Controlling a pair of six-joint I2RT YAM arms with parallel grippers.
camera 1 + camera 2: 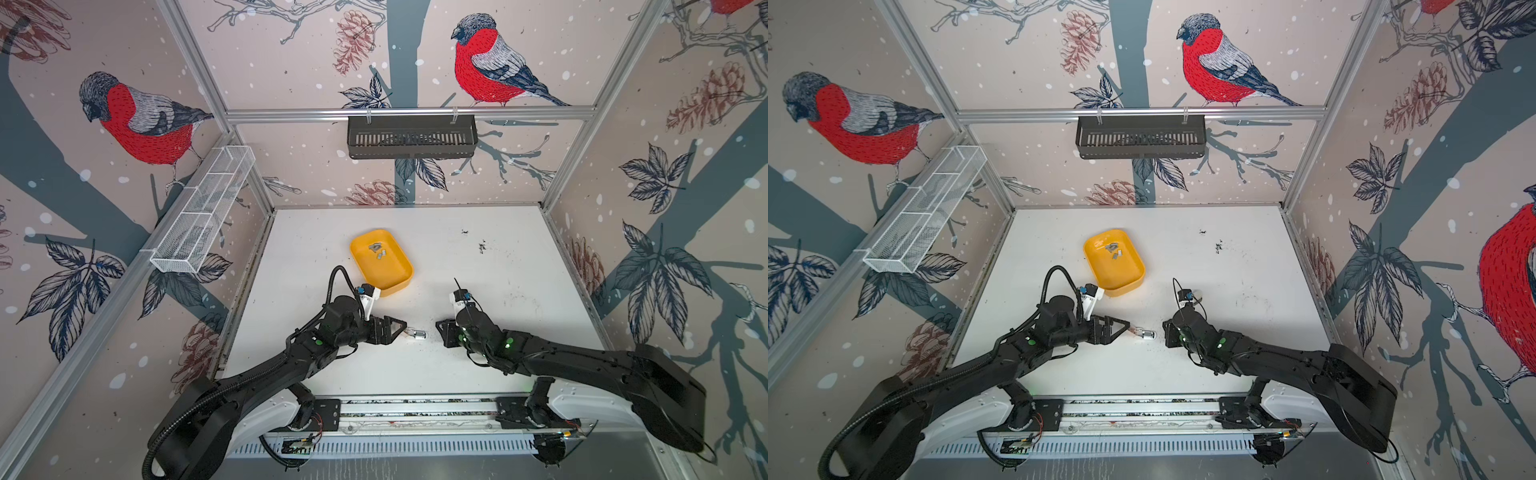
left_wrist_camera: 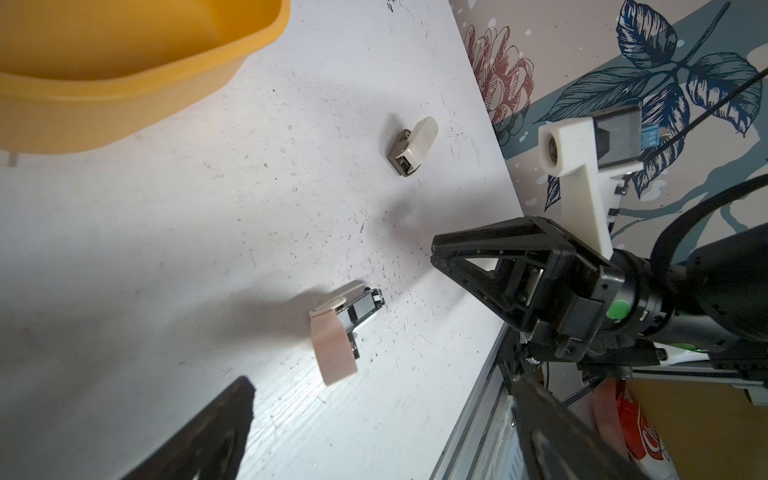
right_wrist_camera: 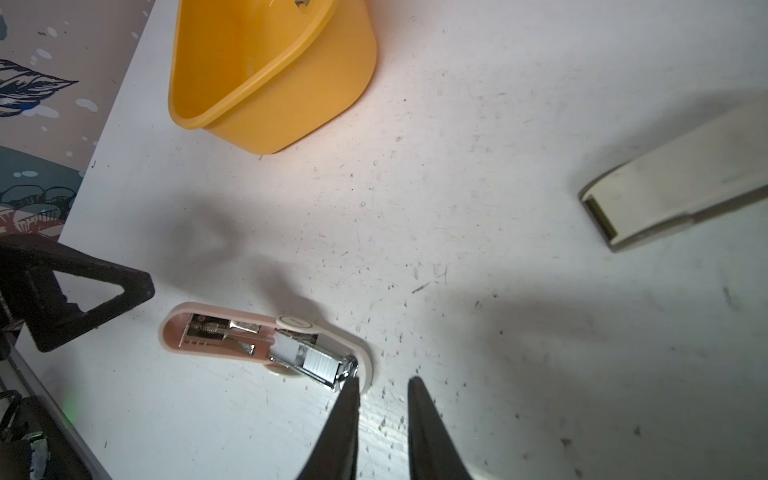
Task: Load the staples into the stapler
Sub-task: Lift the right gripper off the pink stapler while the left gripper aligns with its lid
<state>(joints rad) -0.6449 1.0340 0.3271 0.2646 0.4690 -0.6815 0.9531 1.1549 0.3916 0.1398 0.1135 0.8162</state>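
Lying loose in the yellow tray [image 1: 400, 286], the staples [image 1: 378, 251] are a few small grey strips bunched nr its far end, plain in both top views. The wrist cams show mostly the tray's outer wall. The tray sits on the white table [image 1: 498, 365], left of centre, toward the back.

The pink stapler [image 1: 417, 334] lies in front of the tray, well apart from it, btwn the two grippers. It's hinged open: the lid is folded out flat & the metal channel is exposed. A ribbed silvery block [image 3: 318, 365] sits in that channel and looks like a staple strip.

The left gripper [image 1: 400, 328] has its jaws spread wide w/ nothing in them. Its tips are just beside the stapler's lid end; whether they touch it, can't tell.

The right gripper [image 3: 380, 384] has its jaws only a narrow gap apart, nothing btwn them. Its fingertips are a little short of the stapler's metal nose, not touching it.

A second stapler [image 2: 413, 151], beige & grey, lies on the table further back on the right arm's side and shows in the wrist views and, in part, in the top right view.

A black basket [image 1: 409, 137] hangs on the back wall & a white wire rack [image 1: 203, 208] on the left wall.
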